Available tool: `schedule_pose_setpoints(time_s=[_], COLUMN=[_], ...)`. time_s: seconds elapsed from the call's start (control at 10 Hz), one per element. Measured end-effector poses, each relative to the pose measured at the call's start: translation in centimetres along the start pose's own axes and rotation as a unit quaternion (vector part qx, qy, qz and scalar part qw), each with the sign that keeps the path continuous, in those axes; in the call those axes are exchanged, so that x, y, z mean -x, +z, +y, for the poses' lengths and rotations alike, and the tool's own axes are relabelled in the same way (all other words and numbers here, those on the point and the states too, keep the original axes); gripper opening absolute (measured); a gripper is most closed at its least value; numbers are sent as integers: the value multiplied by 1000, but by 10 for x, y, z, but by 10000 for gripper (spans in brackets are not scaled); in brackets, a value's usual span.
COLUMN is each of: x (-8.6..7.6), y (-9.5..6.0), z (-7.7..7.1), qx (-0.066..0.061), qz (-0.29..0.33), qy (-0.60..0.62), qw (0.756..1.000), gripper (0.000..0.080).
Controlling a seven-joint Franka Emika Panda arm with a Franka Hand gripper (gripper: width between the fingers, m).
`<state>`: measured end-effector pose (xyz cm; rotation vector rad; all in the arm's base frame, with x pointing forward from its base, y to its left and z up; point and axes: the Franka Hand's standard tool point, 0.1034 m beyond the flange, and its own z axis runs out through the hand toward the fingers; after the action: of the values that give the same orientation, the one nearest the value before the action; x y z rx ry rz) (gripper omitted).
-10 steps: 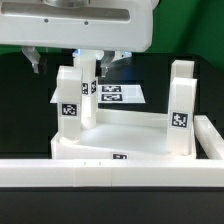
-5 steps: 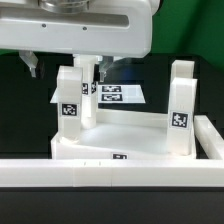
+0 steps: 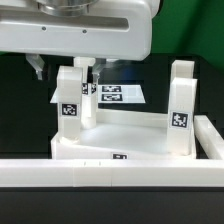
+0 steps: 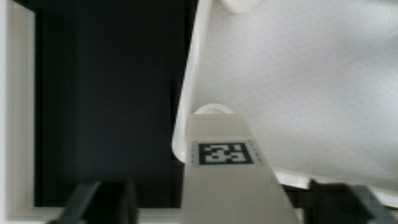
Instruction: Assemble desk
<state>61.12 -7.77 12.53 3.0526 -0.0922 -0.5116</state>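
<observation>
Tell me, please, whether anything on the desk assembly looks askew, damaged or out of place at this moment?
Nothing stands out. The desk panel lies flat inside the border rail, with four legs standing upright on it: two on the exterior view's left and two on its right. The gripper hangs over the front left leg. The marker board lies flat behind.

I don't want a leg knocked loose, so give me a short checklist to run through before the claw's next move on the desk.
1. Claw over the front leg at the exterior view's left: ok.
2. Claw closed on that small white tag-marked block leg: not yet.
3. Front two white legs upright on the large white plastic rectangular panel: ok.
4. Leg tag readable in wrist view: ok.
5. Fourth leg seated: cannot tell.
</observation>
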Motion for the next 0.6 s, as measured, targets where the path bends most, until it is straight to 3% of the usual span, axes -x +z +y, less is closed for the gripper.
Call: schedule_pose_setpoints(time_s=[0.1,0.2,0.6], x=[0,0,-1], y=[0,0,-1], z=[0,0,2], qx=[0,0,-1], qz=[0,0,14], qy=[0,0,5], qw=[1000,1000,1000], gripper=[438,287,287])
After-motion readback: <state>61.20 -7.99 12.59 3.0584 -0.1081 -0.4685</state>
